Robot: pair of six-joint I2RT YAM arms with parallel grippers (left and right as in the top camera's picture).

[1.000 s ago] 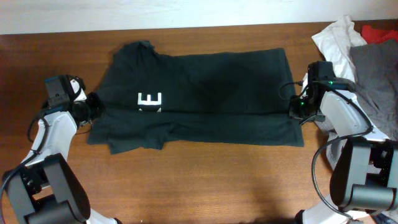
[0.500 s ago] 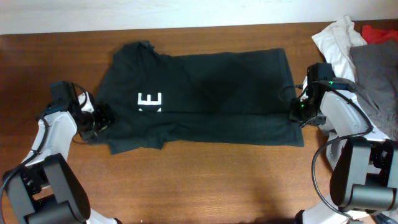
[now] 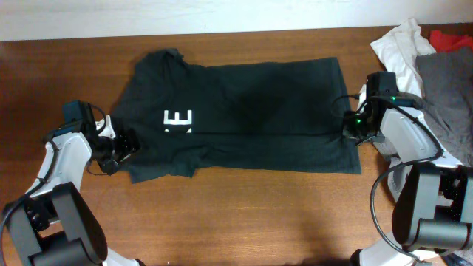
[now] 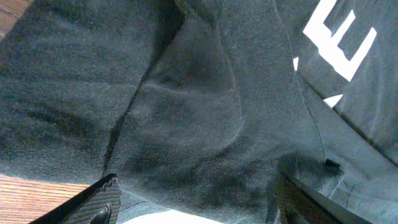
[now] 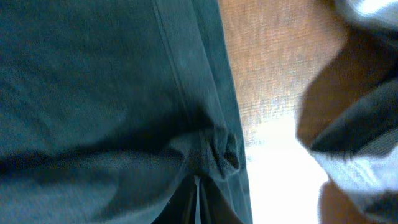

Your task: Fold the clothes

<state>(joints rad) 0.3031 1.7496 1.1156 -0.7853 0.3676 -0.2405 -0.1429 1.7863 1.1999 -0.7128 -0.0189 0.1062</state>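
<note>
- left fingers spread wide, dark shirt fabric lying between them
- right fingers pinched together on the shirt's puckered hem, bare tabletop just beside

Matt dark knit-cloth T-shirt w/ white print, on smooth wood table.

The T-shirt is dyed greenish black, lettered white; the table is grained brown — white garment, grey garment and red cloth are seen at its right edge.
</note>
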